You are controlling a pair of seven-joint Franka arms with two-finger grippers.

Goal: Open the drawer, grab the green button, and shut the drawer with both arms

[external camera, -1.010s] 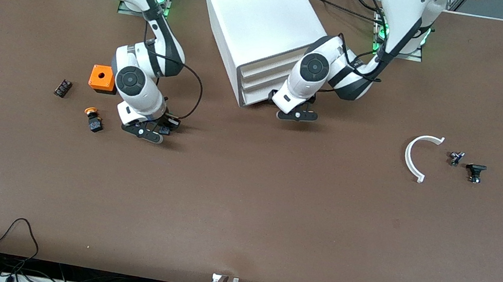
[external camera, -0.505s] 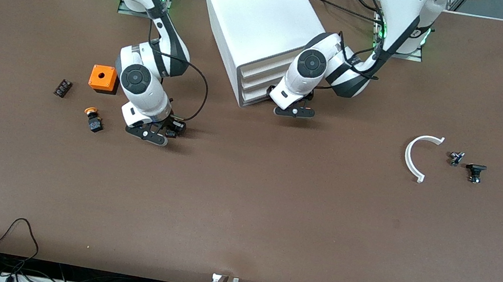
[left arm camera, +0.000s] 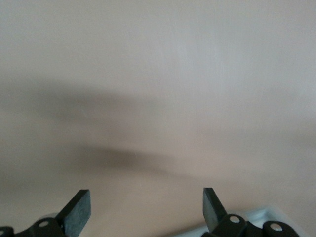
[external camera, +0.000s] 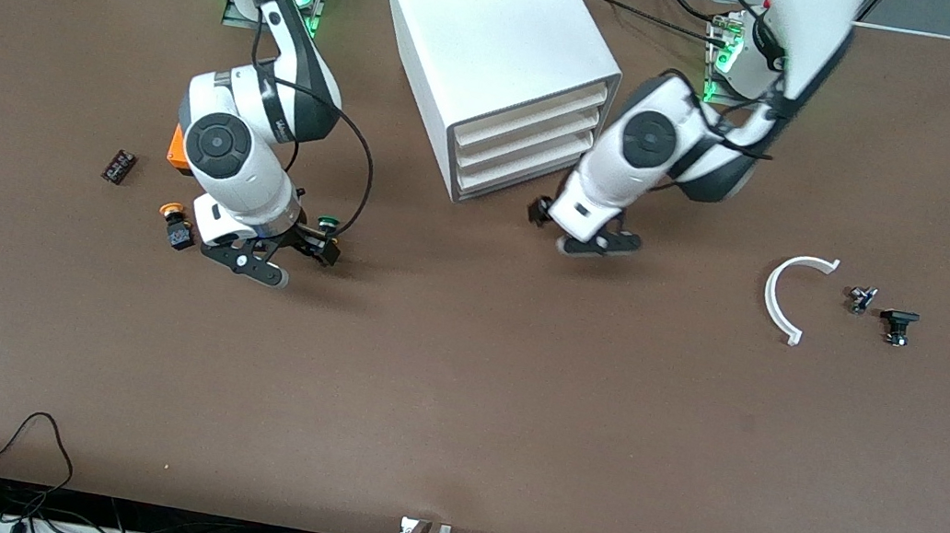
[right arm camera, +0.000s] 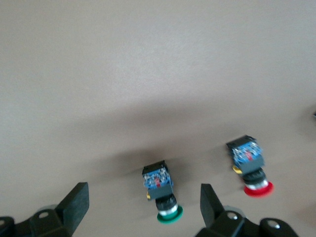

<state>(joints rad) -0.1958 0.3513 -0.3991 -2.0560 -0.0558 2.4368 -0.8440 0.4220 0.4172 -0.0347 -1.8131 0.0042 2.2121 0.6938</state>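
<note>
— So, what's on the brown tabletop (external camera: 457,394)?

— A big white boxy cabinet (external camera: 492,46), its lowest tray drawer (external camera: 525,171) shut. The green-capped push button (external camera: 326,226) lies toward the right arm's end from it.

— Changes?

— The right gripper (external camera: 262,260) has spread and released the button. The left gripper (external camera: 582,235), fingers apart, has backed off the cabinet.

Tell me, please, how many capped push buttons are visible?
3. The green-capped black push button and the red-capped one lie side by side toward the right arm's end of the brown table; the yellow-orange-capped one lies near them. More may be hidden in the white cabinet.
</note>
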